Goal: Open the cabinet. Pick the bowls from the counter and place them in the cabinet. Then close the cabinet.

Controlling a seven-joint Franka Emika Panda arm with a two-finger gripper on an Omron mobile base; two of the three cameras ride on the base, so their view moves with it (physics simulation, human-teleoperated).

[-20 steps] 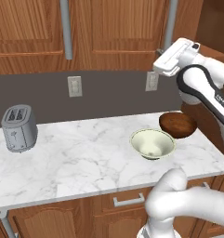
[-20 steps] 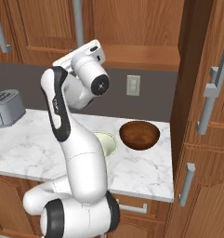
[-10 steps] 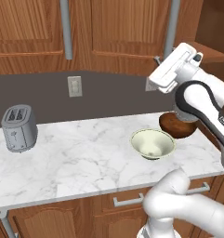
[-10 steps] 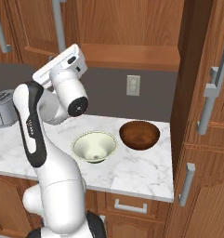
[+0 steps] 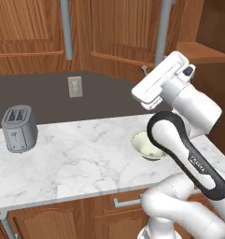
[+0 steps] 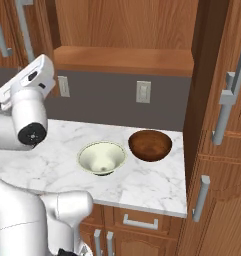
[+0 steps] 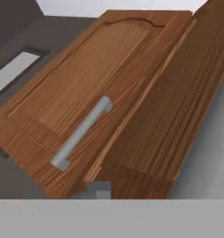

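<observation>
Wooden cabinet [image 6: 127,30] door ajar, two bowls on the counter [image 5: 76,154]

We read no clear lettering, only a small unreadable mark on the arm. We count two bowls near the counter's right end: a cream bowl [image 6: 101,157] and a brown bowl [image 6: 150,145] beside it, nearer the back edge. One toaster [image 5: 19,128] stands near the left end. Our gripper [image 5: 144,70] sits by a grey handle [image 7: 81,132]; we cannot tell its opening or any hold.

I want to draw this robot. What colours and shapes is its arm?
The arm is glossy white, made of fat rounded tubes, with dark joints and a black stripe bearing small white lettering. A black round cap sits on one joint. Its hand is a flat white block.
</observation>
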